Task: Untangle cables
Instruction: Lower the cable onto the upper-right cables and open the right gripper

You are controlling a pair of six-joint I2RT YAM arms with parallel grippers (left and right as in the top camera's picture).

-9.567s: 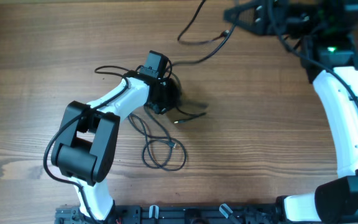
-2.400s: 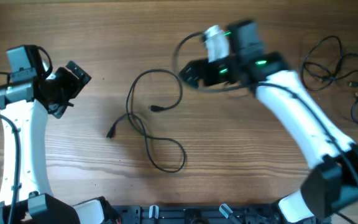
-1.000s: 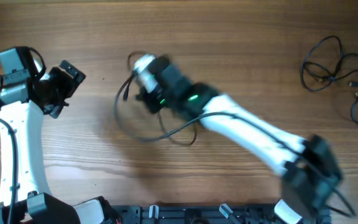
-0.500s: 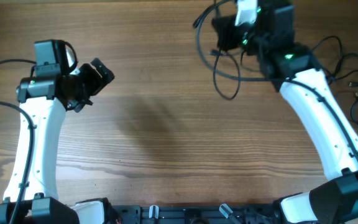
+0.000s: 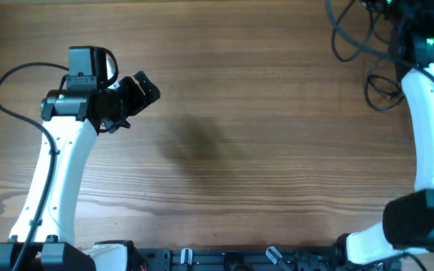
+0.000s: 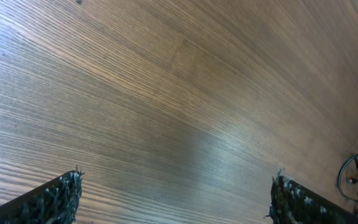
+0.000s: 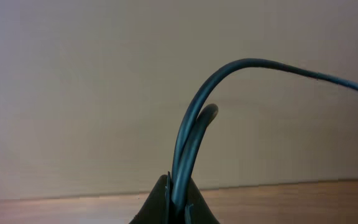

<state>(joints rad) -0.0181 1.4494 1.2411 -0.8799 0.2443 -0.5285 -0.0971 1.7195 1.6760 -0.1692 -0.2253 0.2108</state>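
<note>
At far right, pinches doubled thin black flexible cord [image 7: 186, 143] in right gripper [image 7: 178, 200], left gripper [image 6: 176, 198] released; likely light, limp, best held near its end.

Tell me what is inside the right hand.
The right hand pinches a black cable, two strands rising side by side. The pinched part is hidden inside the grip.
</note>
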